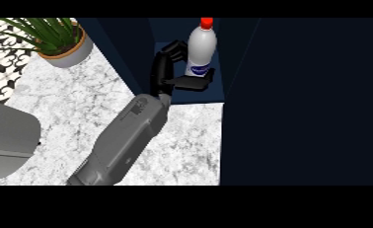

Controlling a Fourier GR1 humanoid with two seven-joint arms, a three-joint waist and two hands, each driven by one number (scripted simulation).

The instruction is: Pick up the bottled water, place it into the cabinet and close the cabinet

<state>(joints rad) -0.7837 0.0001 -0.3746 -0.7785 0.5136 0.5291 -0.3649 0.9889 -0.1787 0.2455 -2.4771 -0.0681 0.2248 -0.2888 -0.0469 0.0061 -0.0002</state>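
Inside the dark cabinet [241, 64], left hand [166, 69] fingers curl around the bottled water [200, 49]; potted plant [62, 44] stands left.

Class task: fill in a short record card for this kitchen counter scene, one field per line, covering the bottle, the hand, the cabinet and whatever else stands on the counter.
bottle: bottled water, white with red cap, upright inside the cabinet opening
hand: left hand beside the bottle, fingers curved behind it, thumb at its base
cabinet: dark cabinet, open at the bottle's compartment
counter: marble counter
other items: potted plant at upper left
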